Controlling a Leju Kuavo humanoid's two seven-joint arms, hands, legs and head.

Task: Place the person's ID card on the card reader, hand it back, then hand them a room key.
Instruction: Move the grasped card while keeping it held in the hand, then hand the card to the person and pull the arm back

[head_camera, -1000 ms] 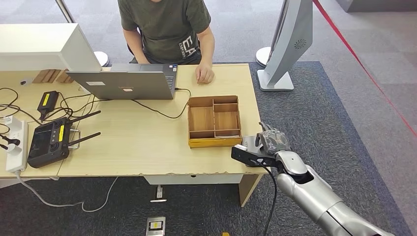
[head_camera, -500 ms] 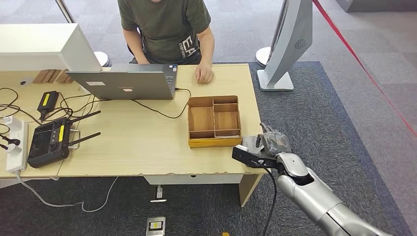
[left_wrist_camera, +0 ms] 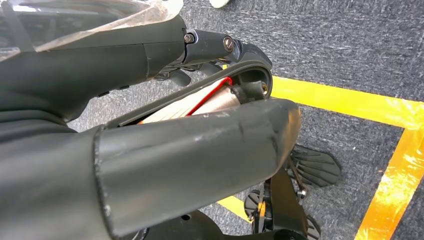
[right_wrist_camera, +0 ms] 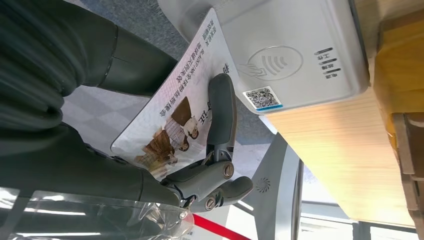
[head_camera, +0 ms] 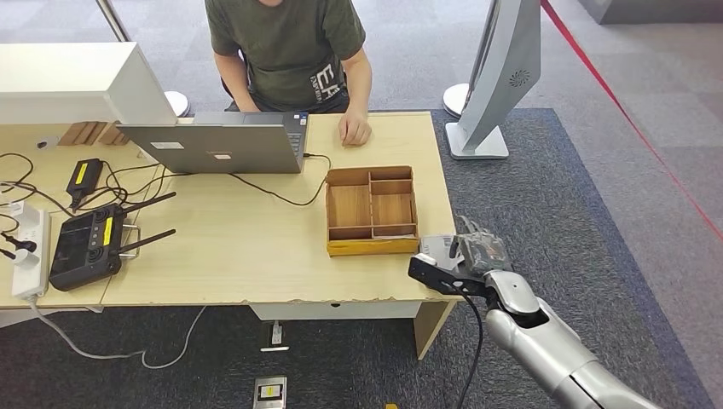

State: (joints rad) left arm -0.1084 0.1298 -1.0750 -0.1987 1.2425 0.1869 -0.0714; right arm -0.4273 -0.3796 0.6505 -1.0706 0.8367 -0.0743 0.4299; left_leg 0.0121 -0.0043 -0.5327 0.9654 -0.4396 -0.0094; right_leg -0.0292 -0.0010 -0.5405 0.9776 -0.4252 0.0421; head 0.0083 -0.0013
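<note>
Head view: the right hand [head_camera: 479,253] holds the ID card [right_wrist_camera: 175,107] at the card reader [head_camera: 438,248] on the desk's near right corner.

Left to right across the desk [head_camera: 256,247] lie a power strip [head_camera: 28,251], a black controller with antennas [head_camera: 85,247], a laptop [head_camera: 217,143] and a wooden divided tray [head_camera: 372,210]; a person [head_camera: 290,51] sits at the far side with a hand [head_camera: 354,129] resting on the desktop. The white card reader sits just right of the tray. In the right wrist view the thumb and fingers [right_wrist_camera: 221,112] are closed on the printed card, pinching it, and its far edge meets or overlaps the reader's near edge. The left hand [left_wrist_camera: 150,165] hangs over the carpet; how its fingers lie cannot be told.
</note>
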